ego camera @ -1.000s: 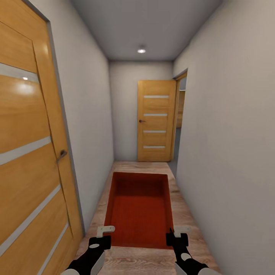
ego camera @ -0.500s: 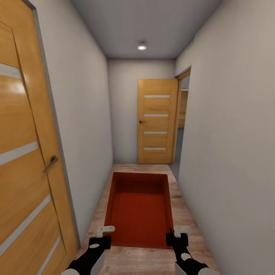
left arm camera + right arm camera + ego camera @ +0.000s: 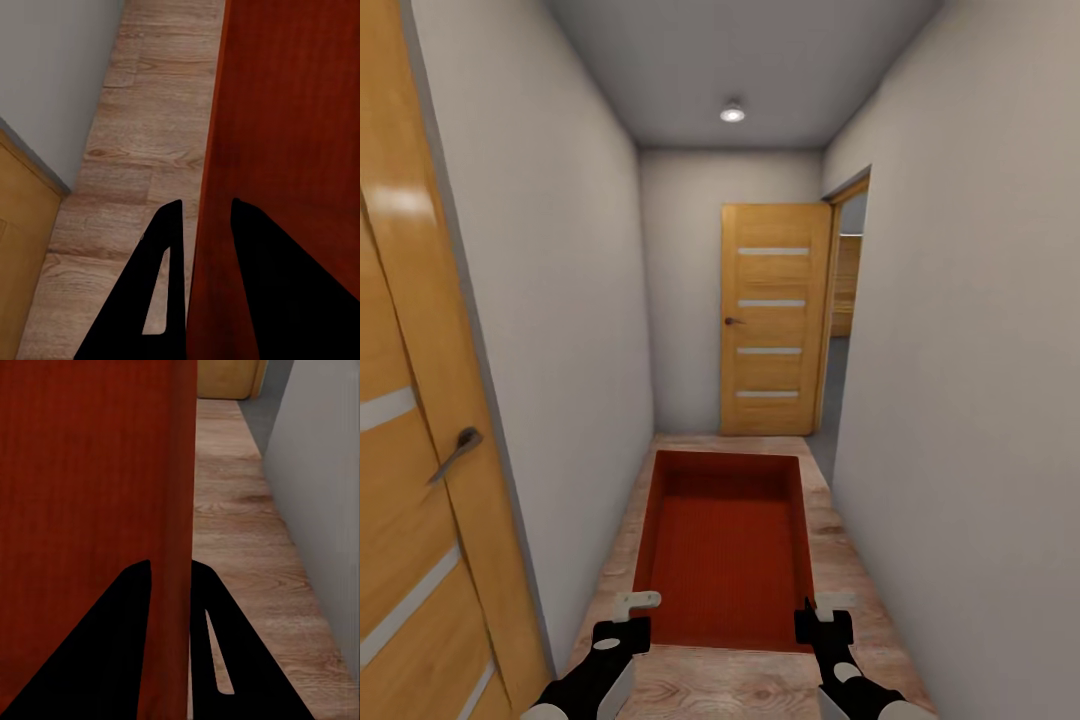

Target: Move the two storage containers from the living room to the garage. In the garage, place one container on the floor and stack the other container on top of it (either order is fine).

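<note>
- Head view: the bin (image 3: 725, 545) hangs out in front of both grippers over the wood floor (image 3: 860, 580) of a narrow hallway. The left gripper (image 3: 628, 620) and right gripper (image 3: 822, 614) each sit at a near corner of it.
- Left wrist view: the left gripper's fingers (image 3: 166, 259) straddle the bin's wall (image 3: 206, 225), clamped on it.
- Right wrist view: the right gripper's fingers (image 3: 204, 607) likewise pinch the bin's wall (image 3: 180, 510), one on each face.
</note>
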Controlling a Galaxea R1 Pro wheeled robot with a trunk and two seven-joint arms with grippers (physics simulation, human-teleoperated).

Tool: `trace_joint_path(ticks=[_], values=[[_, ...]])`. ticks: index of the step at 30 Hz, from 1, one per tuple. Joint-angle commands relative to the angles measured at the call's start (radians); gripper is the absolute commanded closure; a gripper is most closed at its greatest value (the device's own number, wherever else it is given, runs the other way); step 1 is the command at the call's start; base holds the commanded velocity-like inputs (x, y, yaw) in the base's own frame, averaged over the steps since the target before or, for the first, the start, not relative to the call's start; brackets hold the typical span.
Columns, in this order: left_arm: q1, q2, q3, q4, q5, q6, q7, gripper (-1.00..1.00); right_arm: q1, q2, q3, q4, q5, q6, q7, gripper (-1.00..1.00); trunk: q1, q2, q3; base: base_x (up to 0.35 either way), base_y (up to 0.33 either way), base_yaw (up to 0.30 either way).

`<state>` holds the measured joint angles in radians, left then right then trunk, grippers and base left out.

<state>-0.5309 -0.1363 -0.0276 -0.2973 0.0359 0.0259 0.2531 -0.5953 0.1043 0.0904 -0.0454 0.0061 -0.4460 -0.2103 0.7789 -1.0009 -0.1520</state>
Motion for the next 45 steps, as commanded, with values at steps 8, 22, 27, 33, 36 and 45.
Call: trace_joint_path(ticks=[8,22,27,33,36,45], values=[[0.0,0.0,-0.017,0.003,0.025,0.005,0.005,1.0,-0.001,0.0,0.01,-0.044,0.002,-0.005,-0.008,1.0,0.001,-0.001,-0.002,0.322,0.0,0.0],[0.0,0.0,-0.017,0.003,0.025,0.005,0.005,1.0,-0.001,0.0,0.009,-0.044,0.002,-0.005,-0.008,1.0,0.001,-0.001,-0.002,0.322,0.0,0.0],[0.0,0.0,-0.017,0.003,0.025,0.005,0.005,1.0,-0.001,0.0,0.01,-0.044,0.002,-0.005,-0.008,1.0,0.001,-0.001,-0.002,0.322,0.0,0.0],[0.0,0.0,-0.017,0.003,0.025,0.005,0.005,1.0,-0.001,0.0,0.01,-0.044,0.002,-0.003,-0.008,1.0,0.001,-0.001,-0.002,0.322,0.0,0.0],[0.0,0.0,-0.017,0.003,0.025,0.005,0.005,1.0,-0.001,0.0,0.01,-0.044,0.002,-0.003,-0.008,1.0,0.001,-0.001,-0.002,0.322,0.0,0.0],[0.0,0.0,-0.017,0.003,0.025,0.005,0.005,1.0,-0.001,0.0,0.009,-0.044,0.001,-0.004,-0.008,1.0,0.001,-0.001,-0.002,0.322,0.0,0.0]])
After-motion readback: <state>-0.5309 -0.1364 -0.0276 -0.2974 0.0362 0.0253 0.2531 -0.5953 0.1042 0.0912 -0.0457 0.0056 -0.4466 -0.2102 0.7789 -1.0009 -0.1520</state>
